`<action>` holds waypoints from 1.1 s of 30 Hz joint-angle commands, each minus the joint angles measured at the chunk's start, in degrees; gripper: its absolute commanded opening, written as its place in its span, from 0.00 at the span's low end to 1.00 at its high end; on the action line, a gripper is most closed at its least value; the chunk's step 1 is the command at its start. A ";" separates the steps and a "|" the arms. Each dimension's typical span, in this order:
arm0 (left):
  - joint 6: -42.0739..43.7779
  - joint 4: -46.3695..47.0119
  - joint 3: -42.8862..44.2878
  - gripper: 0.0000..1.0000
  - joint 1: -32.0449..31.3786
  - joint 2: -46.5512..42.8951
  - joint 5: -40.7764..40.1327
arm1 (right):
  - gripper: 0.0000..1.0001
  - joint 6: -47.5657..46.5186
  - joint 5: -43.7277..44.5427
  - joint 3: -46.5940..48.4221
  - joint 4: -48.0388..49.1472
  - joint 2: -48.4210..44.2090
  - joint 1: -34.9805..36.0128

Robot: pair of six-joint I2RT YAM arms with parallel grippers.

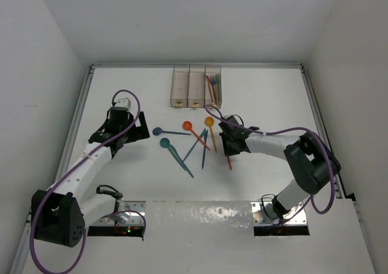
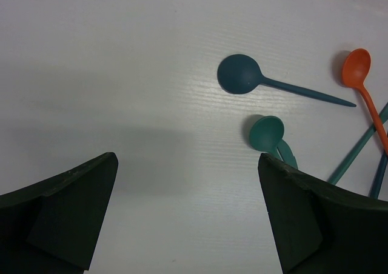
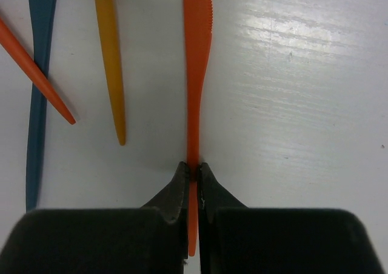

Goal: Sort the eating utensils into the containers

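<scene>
Three joined clear containers (image 1: 196,86) stand at the back; the right bin (image 1: 213,87) holds several utensils. Loose utensils lie mid-table: a dark blue spoon (image 1: 156,131), a teal spoon (image 1: 164,142), a red-orange spoon (image 1: 187,126), an orange spoon (image 1: 209,122) and crossed teal and blue pieces (image 1: 195,148). My right gripper (image 3: 194,168) is shut on the handle of an orange knife (image 3: 197,74) lying on the table; the knife also shows in the top view (image 1: 230,162). My left gripper (image 2: 188,207) is open and empty, left of the dark blue spoon (image 2: 239,74) and teal spoon (image 2: 267,133).
In the right wrist view a yellow-orange handle (image 3: 109,62), a red-orange handle (image 3: 36,68) and a blue handle (image 3: 39,74) lie just left of the knife. White walls enclose the table on the left, back and right.
</scene>
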 commanded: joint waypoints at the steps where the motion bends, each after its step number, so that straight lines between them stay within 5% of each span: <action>1: 0.14 1.71 2.31 1.00 -0.53 -0.54 0.42 | 0.00 -1.42 0.63 2.62 -0.59 1.18 0.13; 10: 0.23 1.71 2.40 1.00 -0.53 -0.54 0.51 | 0.00 -10.04 0.73 26.51 -5.69 3.01 0.22; 20: 0.32 1.71 2.22 1.00 -0.53 -0.54 0.24 | 0.00 -8.90 3.98 58.06 -3.25 24.26 -0.57; 33: 0.41 1.27 2.13 1.00 -0.53 -0.54 -0.46 | 0.00 -7.23 5.64 67.49 8.46 37.65 -4.35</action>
